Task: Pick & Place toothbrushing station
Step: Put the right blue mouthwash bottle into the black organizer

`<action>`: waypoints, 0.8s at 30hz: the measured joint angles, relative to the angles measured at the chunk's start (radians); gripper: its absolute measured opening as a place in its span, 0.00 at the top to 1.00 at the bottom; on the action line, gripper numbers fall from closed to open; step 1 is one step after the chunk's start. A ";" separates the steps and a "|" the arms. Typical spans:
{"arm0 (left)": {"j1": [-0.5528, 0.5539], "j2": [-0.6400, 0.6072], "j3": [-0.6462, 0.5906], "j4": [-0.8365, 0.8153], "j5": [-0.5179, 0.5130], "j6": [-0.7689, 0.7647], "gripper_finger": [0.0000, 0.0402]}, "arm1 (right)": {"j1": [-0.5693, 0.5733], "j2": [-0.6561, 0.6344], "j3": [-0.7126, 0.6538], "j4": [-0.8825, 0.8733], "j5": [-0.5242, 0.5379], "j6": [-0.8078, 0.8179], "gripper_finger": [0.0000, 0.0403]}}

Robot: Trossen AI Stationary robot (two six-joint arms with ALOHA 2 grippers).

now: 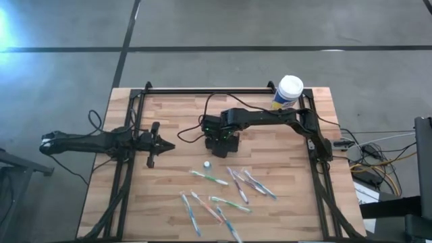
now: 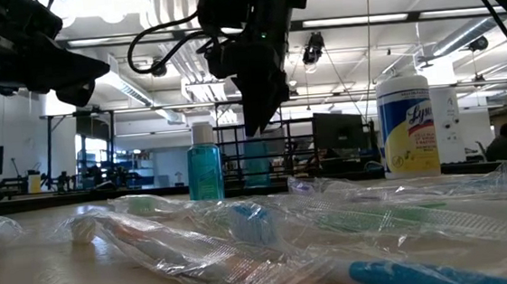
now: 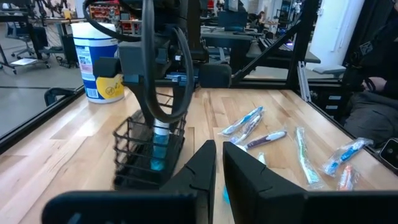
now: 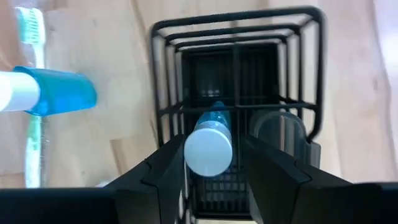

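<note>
Right arm reaches from the right side of the table toward its middle, forearm roughly level, wrist turned down. Right gripper [image 1: 221,142] points straight down; in the right wrist view its two dark fingers [image 4: 158,171] stand apart, one on either side of a white-capped bottle [image 4: 209,151] directly below the wrist, with visible gaps between pads and cap. Nothing is gripped.

Left arm is held well above the left side of the table, extended toward the centre. Left gripper [image 3: 219,163] points forward, level, its fingers nearly together, a narrow slit between them, holding nothing.
</note>
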 joint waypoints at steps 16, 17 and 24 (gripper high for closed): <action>0.001 0.000 0.000 0.000 0.000 0.000 0.92 | -0.008 -0.008 -0.011 -0.005 0.008 -0.064 0.60; 0.001 0.000 0.000 0.000 0.000 0.000 0.92 | -0.008 -0.008 -0.011 -0.005 0.008 -0.073 0.60; 0.001 0.000 0.000 0.000 0.000 0.001 0.92 | -0.012 -0.008 -0.005 -0.012 0.008 -0.116 0.60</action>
